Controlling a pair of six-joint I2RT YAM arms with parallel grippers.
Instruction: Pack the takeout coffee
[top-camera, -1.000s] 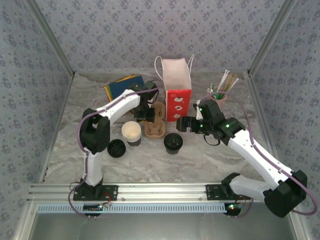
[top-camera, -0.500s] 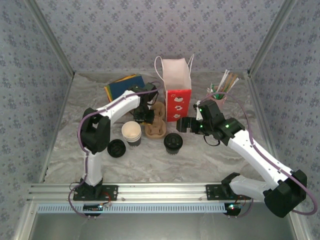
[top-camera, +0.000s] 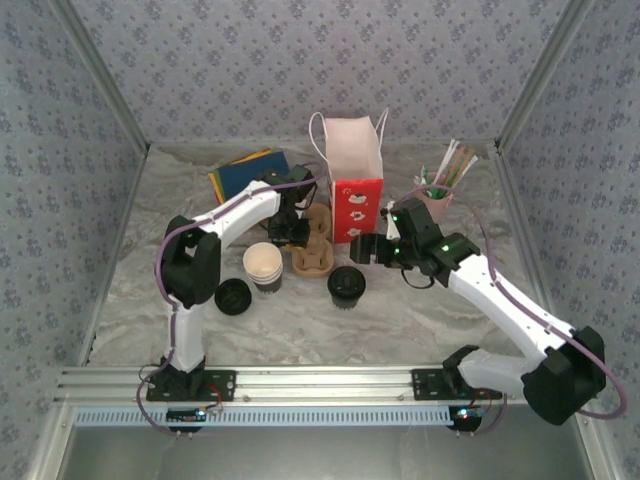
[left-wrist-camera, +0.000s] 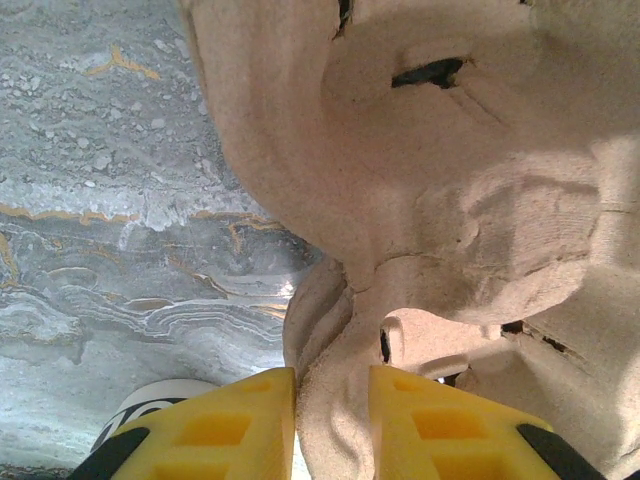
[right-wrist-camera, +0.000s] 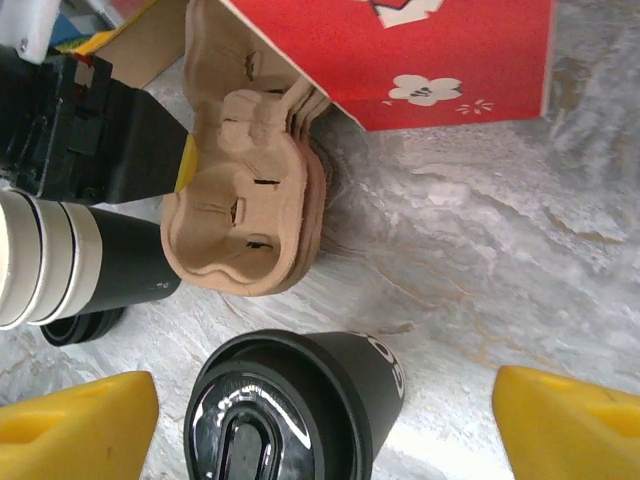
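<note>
Pinching the left edge of the pulp cup carrier (top-camera: 312, 252) between the yellow pads of the left gripper (left-wrist-camera: 332, 420), mid-table, just left of the red paper bag (top-camera: 356, 205). Hovering with the right gripper (top-camera: 367, 248) spread wide above the takeout coffee (top-camera: 346, 286), upright and lidded, near-right of the carrier, right of the lidless cup stack (top-camera: 264, 266)

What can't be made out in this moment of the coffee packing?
Bag: bottom hidden by its own walls, top view.
Lidded cup: lid cut off by the bottom edge, right wrist view.
Cup stack: count unclear, cut off by the left edge, right wrist view.
Carrier: far pockets cut off by the frame edges, left wrist view.
</note>
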